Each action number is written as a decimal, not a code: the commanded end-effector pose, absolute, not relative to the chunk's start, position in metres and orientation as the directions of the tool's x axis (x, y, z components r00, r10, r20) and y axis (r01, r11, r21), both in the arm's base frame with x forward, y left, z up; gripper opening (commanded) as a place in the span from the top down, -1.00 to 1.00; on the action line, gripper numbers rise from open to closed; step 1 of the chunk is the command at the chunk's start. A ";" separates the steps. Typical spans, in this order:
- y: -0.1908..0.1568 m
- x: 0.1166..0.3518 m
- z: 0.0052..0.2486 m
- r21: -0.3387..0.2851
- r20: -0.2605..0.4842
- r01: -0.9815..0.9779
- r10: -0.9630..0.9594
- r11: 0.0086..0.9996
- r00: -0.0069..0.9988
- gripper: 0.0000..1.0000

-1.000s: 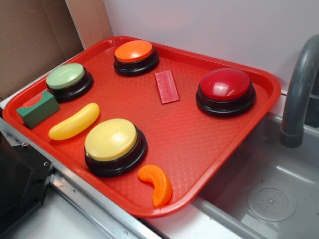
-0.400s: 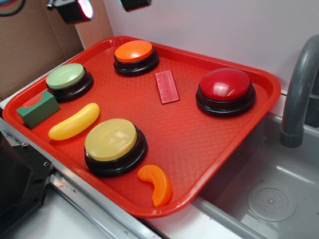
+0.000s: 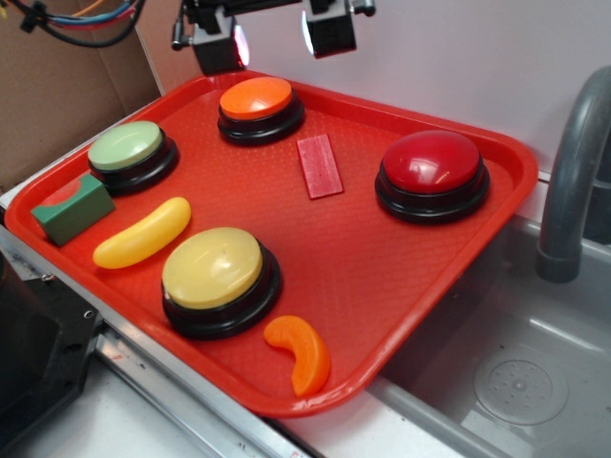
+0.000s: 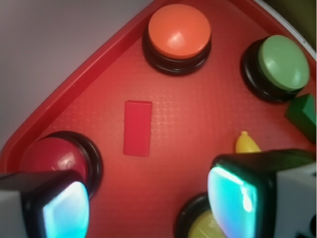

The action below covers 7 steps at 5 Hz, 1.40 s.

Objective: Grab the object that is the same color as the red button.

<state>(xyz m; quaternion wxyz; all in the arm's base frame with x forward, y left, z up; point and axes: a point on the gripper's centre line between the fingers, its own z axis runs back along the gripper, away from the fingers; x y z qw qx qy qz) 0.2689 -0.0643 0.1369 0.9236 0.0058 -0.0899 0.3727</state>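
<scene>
Exterior view: the pincer [image 3: 275, 38] is hanging wide open at top centre, holding nothing; the red block [image 3: 319, 166] is lying ungrasped at centre.

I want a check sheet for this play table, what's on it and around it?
Surface: red tray, beside a sink.
Job's things: red block lying flat between the orange button and red button, untouched.
Clutter: green button, yellow button, green block, yellow banana piece, orange crescent.
Gripper: gripper open, above the tray's back edge, holding nothing.
Cables: bundle top left.
Surroundings: faucet, cardboard, white wall.
</scene>
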 end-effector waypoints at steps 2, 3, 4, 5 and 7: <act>-0.027 0.304 0.104 -0.032 0.222 -0.701 0.688 0.713 0.690 -1.00; -0.030 0.307 0.086 -0.022 0.214 -0.697 0.685 0.716 0.697 -1.00; -0.027 0.305 0.073 0.031 0.219 -0.709 0.687 0.705 0.693 -1.00; -0.019 0.303 0.065 0.061 0.230 -0.713 0.685 0.698 0.691 -1.00; -0.017 0.307 0.041 0.064 0.229 -0.700 0.672 0.711 0.704 -1.00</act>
